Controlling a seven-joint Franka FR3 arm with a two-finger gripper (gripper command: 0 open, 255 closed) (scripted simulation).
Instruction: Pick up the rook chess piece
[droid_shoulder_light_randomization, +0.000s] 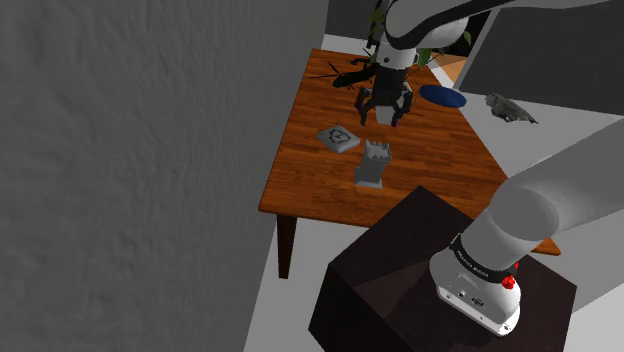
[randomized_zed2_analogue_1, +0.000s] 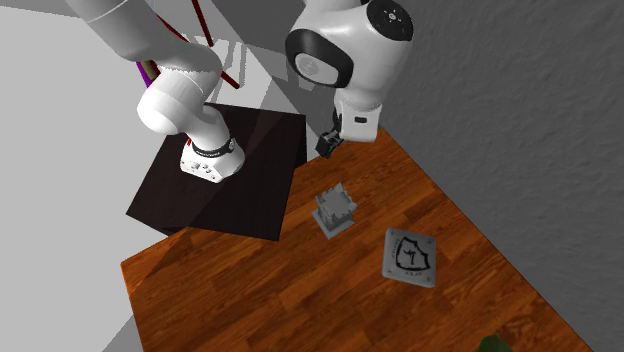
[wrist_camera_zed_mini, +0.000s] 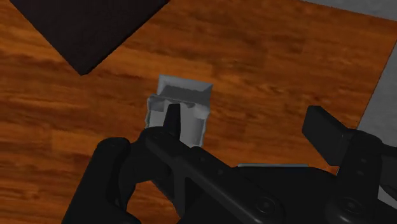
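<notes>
One grey rook (droid_shoulder_light_randomization: 372, 165), blocky with a notched crown, is resting at the middle of the shoulder view on the glossy wood-grain worktop (droid_shoulder_light_randomization: 310, 185). One flat grey square tile (droid_shoulder_light_randomization: 338, 137) bearing a shield emblem is lying just up-left of it. The single white arm (droid_shoulder_light_randomization: 520, 215) is curving down from the top edge, its black jaws standing wide apart, gripping nothing, higher in the frame than the rook.

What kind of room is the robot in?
Probably a room in a house: a wooden table stands beside a grey textured wall, with a grey rook and a blue dish on it.
</notes>
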